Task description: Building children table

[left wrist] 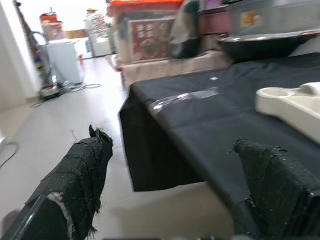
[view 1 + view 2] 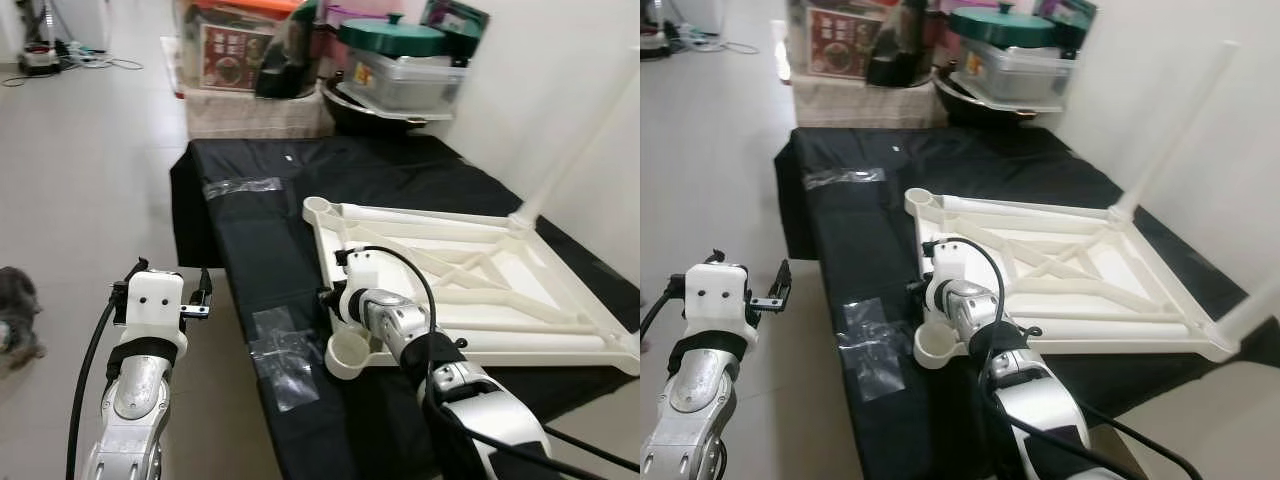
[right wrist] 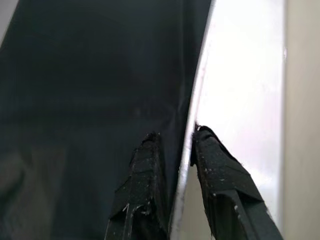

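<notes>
The white plastic children's tabletop (image 2: pixel 470 290) lies upside down on the black cloth-covered table (image 2: pixel 280 215), presumably so its corner sockets face up for legs; two white legs (image 2: pixel 1170 140) already stand at the right-side corners. The right gripper (image 3: pixel 175 150) pinches the tabletop's left rim between nearly closed fingers, seemingly to steady it, while the left gripper (image 1: pixel 175 165) hovers beside the table, spread wide and empty

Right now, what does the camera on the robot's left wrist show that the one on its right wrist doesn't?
Left wrist camera: open floor, stacked boxes, the left gripper with fingers wide apart, holding nothing. Right wrist camera: a close look at the right gripper, fingers pinched on the white table top's thin edge. Both share the black cloth and that white table top.
</notes>
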{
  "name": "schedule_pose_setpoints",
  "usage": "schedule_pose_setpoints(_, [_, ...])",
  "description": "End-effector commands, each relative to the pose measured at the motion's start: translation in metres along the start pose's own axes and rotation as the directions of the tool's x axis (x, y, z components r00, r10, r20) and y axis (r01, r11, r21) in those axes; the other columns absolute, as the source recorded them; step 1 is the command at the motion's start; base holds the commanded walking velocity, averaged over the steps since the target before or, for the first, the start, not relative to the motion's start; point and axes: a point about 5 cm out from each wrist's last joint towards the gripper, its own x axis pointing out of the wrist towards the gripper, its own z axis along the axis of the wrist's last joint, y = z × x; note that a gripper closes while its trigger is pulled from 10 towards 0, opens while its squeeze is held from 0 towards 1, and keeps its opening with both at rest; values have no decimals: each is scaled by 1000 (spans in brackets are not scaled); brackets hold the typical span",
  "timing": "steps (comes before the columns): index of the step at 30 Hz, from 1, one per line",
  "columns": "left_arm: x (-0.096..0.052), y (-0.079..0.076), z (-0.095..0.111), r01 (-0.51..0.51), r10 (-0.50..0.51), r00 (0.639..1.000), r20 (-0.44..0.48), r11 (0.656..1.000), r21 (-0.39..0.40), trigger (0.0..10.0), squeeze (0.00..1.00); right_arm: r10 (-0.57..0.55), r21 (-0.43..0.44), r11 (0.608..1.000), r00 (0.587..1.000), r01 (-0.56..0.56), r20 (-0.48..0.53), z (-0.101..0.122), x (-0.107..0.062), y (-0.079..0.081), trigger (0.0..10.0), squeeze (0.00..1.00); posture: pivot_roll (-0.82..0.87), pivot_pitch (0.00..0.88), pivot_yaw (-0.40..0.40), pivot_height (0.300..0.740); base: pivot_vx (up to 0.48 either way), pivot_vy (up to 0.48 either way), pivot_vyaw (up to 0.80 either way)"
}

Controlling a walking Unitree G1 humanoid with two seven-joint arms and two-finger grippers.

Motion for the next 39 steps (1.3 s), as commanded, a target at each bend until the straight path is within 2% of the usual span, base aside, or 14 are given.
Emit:
schedule_pose_setpoints(1, [-2,-3,-1,10,-10,1000,-8,1000,1,10000,0,171,-102,977,973,-188,-154,-39,0,12,0,0,141,0,-175,740,0,0,0])
schedule_pose_setpoints(8, [-3,-5,0,10,-10,1000,-5,1000,-5,10000,0,268,-342,870,923,-355,-277,-68,-30,-17,0,0,132,0,-174,740,0,0,0])
schedule_pose_setpoints(11, [-3,-5,1,12,-13,1000,-5,1000,-7,10000,0,360,-437,780,892,-448,-273,-64,-48,-24,0,0,122,0,-168,740,0,0,0])
schedule_pose_setpoints(12, [-4,-5,1,14,-14,1000,-5,1000,-7,10000,0,422,-535,672,859,-512,-290,-61,-63,-29,0,0,122,0,-168,740,0,0,0])
schedule_pose_setpoints(13, [-4,-5,1,14,-14,1000,-5,1000,-7,10000,0,422,-535,672,859,-512,-290,-61,-63,-29,0,0,122,0,-168,740,0,0,0])
schedule_pose_setpoints(14, [-4,-5,1,15,-15,1000,-5,1000,-7,10000,0,462,-578,594,825,-560,-325,-63,-76,-35,0,0,115,0,-162,740,0,0,0])
schedule_pose_setpoints(17, [-4,-4,1,16,-16,1000,-5,1000,-7,10000,0,486,-581,558,801,-592,-348,-65,-84,-38,0,0,108,0,-159,740,0,0,0])
schedule_pose_setpoints(19, [-4,-4,2,17,-17,1000,-4,1000,-7,10000,0,550,-583,457,729,-671,-408,-73,-106,-45,0,0,102,0,-157,740,0,0,0])
schedule_pose_setpoints(22, [-4,-4,2,19,-19,1000,-2,1000,-7,10000,0,547,-573,395,685,-718,-481,-87,-125,-57,0,0,95,0,-153,740,0,0,0])
schedule_pose_setpoints(29, [-4,-4,2,27,-27,1000,-2,1000,-5,10000,0,404,-606,356,702,-711,-587,-105,-143,-89,0,0,82,0,-137,740,0,0,0])
schedule_pose_setpoints(34, [-2,-5,2,36,-36,999,-3,999,-1,10000,0,120,-770,450,885,-453,-450,-81,-122,-120,0,0,83,0,-133,740,0,0,0])
schedule_pose_setpoints(37, [-2,-5,2,36,-36,999,-3,999,2,10000,0,46,-804,444,906,-395,-420,-76,-119,-127,0,0,83,0,-133,740,0,0,0])
schedule_pose_setpoints(38, [-2,-4,1,35,-35,999,-4,999,3,10000,0,30,-777,472,889,-416,-458,-80,-121,-131,10000,0,87,0,-134,740,0,0,0])
schedule_pose_setpoints(39, [-2,-4,1,34,-34,999,-5,999,4,10000,0,24,-754,495,875,-431,-484,-82,-123,-134,10000,0,87,0,-134,740,0,0,0])
